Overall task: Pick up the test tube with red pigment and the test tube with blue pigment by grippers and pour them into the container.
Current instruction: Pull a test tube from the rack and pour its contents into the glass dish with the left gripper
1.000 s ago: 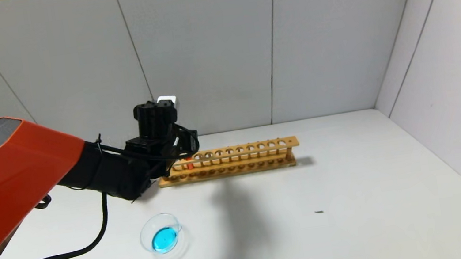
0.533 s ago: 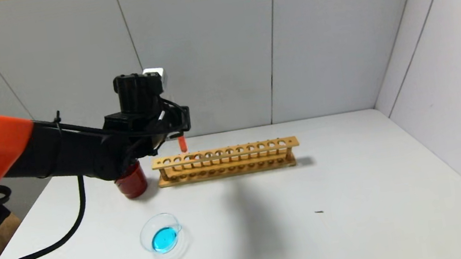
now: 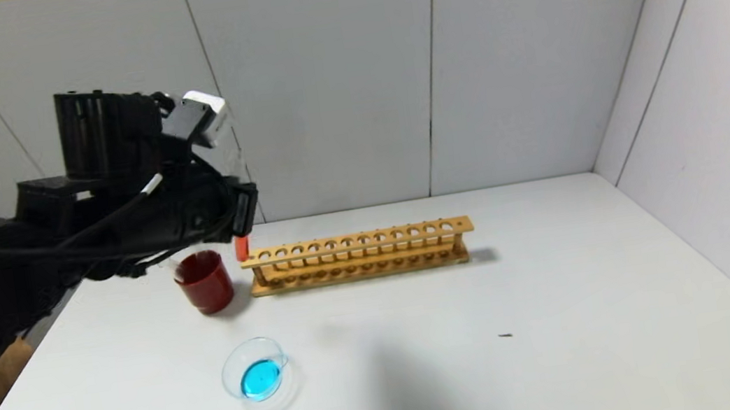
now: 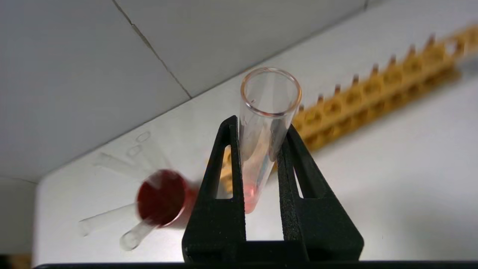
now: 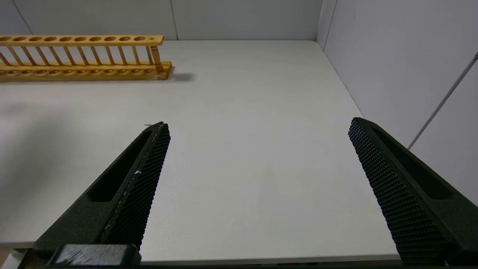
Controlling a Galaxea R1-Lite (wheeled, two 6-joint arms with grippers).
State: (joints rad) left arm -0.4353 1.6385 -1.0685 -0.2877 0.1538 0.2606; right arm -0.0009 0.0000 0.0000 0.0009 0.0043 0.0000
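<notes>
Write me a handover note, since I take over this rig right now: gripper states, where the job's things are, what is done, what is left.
Left gripper: shut on the thin clear glass test tube with red pigment, held upright in the air above the near-left end of the wooden rack, beside the dark red cup.
Right gripper: open, idle over bare table, holding nothing.
Shallow round clear glass container: on the table, nearer the robot than the cup, holding blue liquid.
Done: blue pigment appears poured; red tube out of the rack.
Left: carry the red tube to the container and pour it in.
</notes>
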